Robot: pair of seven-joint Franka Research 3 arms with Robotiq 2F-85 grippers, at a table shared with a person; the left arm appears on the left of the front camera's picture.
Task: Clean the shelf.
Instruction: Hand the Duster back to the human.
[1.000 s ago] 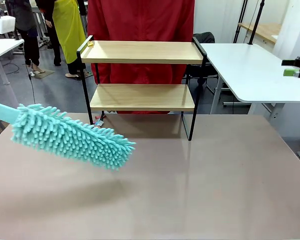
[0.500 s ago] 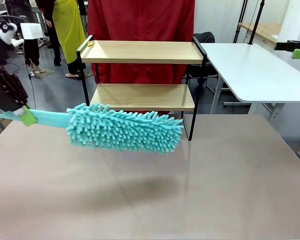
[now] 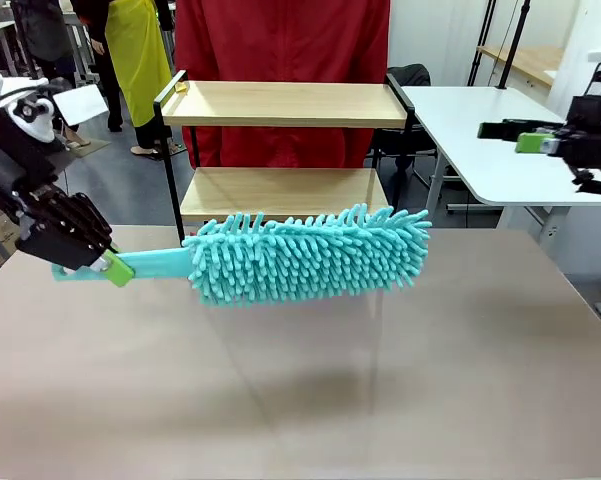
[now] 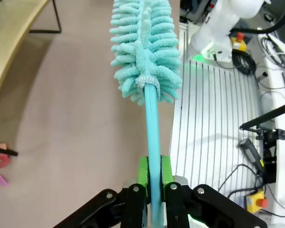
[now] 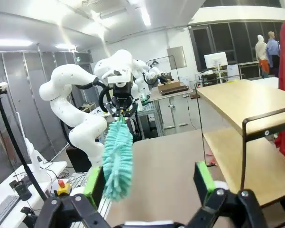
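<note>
Landmark: the shelf (image 3: pixel 285 150), standing at the far edge of the brown table (image 3: pixel 310 380).

1. Brown table: nearest item, bare surface in front of the shelf.
2. Left gripper (image 3: pixel 108 266): left of the shelf and nearer than it, above the table; green pads clamped tight on the handle of the duster (image 3: pixel 305 252). In the left wrist view, left gripper (image 4: pixel 153 175) pinches the turquoise handle.
3. Duster: turquoise, shaggy head, held roughly level just in front of the shelf's lower board, overlapping its front edge.
4. Right gripper (image 3: pixel 510 133): right of the shelf, raised over a white side table (image 3: pixel 510 150); jaws spread wide, holding nothing.
5. Shelf: two light wooden boards, black frame.
6. Person in red (image 3: pixel 280 40): directly behind the shelf.
</note>
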